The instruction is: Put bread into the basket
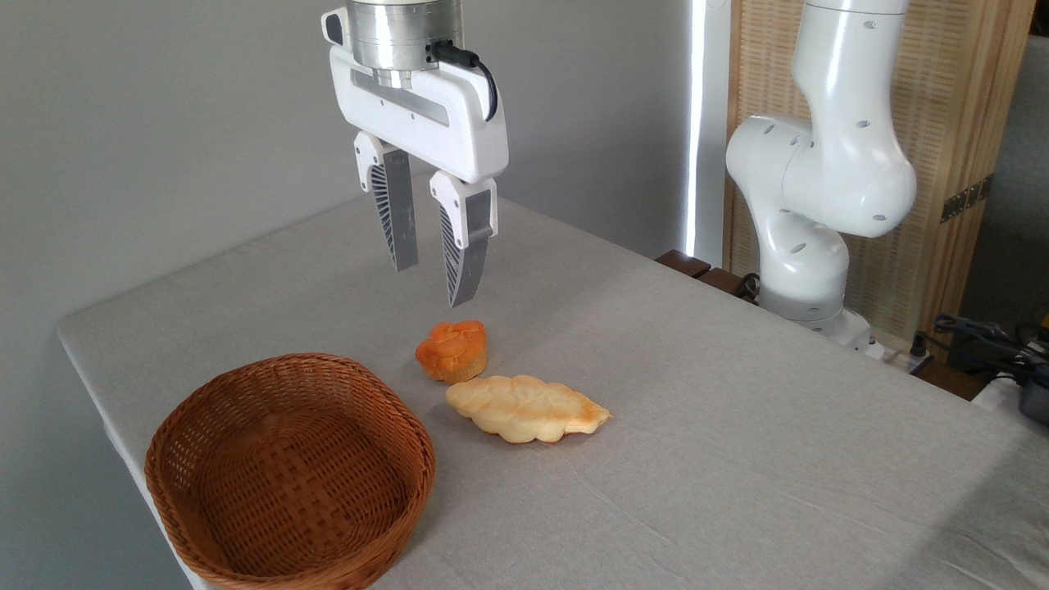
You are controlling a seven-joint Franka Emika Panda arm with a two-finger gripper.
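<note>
The white two-finger gripper [428,285] with grey ribbed fingers [400,221] hangs above the table with its jaws spread and nothing between them; the fingertips point downward and stand clear of every object. Below the fingertips, slightly toward the near side, the small round orange bun with a lobed darker top [451,351] (the bread of the task) rests on the grey cloth-covered table [737,426], in the middle zone and closer to the left edge than to the right. Just beside it, on the near-right side, lies the longer pale-yellow braided loaf [526,408]; whether the two touch cannot be told. The oval brown woven wicker basket [246,524] sits near the front-left corner of the table, its rim close to the left edge, apart from both breads, and its bowl holds nothing. Behind the table's far-right edge stands the white arm body [819,180], in front of a pale wooden slatted screen [951,123]. A plain grey wall [164,123] fills the left background.
</note>
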